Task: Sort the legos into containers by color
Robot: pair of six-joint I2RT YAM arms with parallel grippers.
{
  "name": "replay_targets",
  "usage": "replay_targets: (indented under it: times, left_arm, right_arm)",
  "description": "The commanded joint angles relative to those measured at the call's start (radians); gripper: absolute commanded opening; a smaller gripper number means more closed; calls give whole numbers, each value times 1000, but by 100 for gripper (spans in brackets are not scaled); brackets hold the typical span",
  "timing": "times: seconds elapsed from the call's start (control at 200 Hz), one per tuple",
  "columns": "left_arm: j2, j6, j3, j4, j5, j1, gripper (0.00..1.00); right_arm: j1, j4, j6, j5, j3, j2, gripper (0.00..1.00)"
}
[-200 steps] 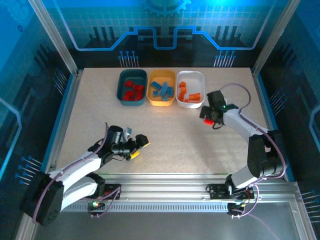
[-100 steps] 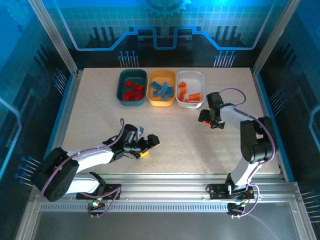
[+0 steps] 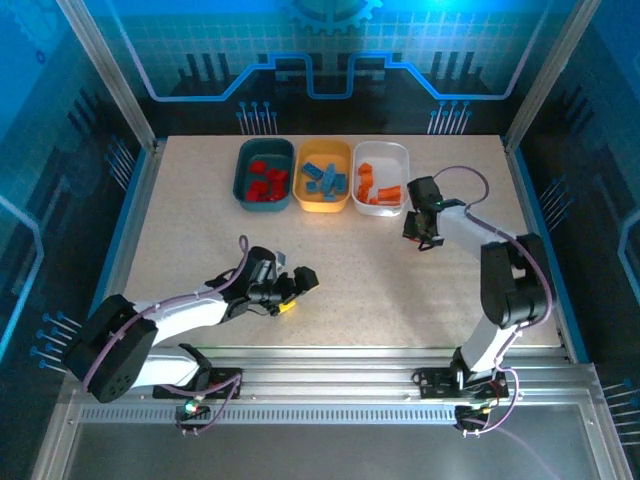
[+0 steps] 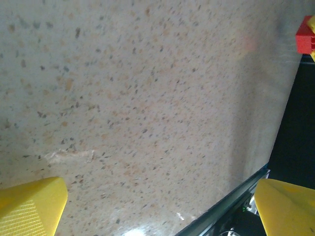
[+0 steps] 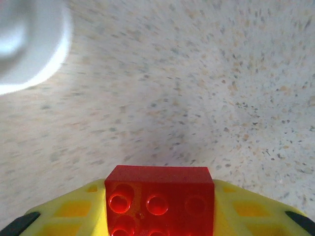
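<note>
Table: the speckled beige table carried all three trays in a row along its 12 o'clock side, close against one another.
Dark teal tray: the dark teal tray stood at the 11 o'clock end of the row and held the red bricks.
Yellow-orange tray: the yellow-orange tray stood in the middle and held the blue bricks.
White tray: the white tray stood at the 1 o'clock end and held the orange bricks.
Right gripper: the right gripper hung just beside the white tray, at about 5 o'clock from it. Its jaws were drawn in on a single brick.
Red brick: the red brick sat studs-up between the yellow fingers, pressed on both sides. I could not tell whether it rested on the table or was clear of it. The white tray's rounded corner showed at 10 o'clock in the wrist view.
Left gripper: the left gripper hovered low at 7 o'clock from the table's middle, well apart from the trays. Its jaws were spread wide with nothing between them.
Left fingertips: the yellow fingertips sat at 7 and 5 o'clock in the wrist view, with bare table between.
Red piece: a red piece showed at 1 o'clock in that view (cut off by the edge, so I could not tell which brick it was).
</note>
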State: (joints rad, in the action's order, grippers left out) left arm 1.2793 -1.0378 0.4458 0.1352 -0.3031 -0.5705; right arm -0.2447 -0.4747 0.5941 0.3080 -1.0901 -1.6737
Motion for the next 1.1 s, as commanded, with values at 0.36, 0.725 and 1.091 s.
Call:
replay_targets:
  times: [0.36, 0.725, 1.091]
  left_arm:
    - [-345, 13, -71, -202, -256, 638, 99]
    - [-239, -18, -107, -140, -418, 781, 99]
    - [-224, 44, -97, -202, -423, 788, 99]
  right_arm:
    - [-396, 59, -131, -40, -276, 27, 37]
    - [-514, 81, -182, -119, -666, -346, 37]
    - [-523, -2, -308, -86, -1162, -742, 37]
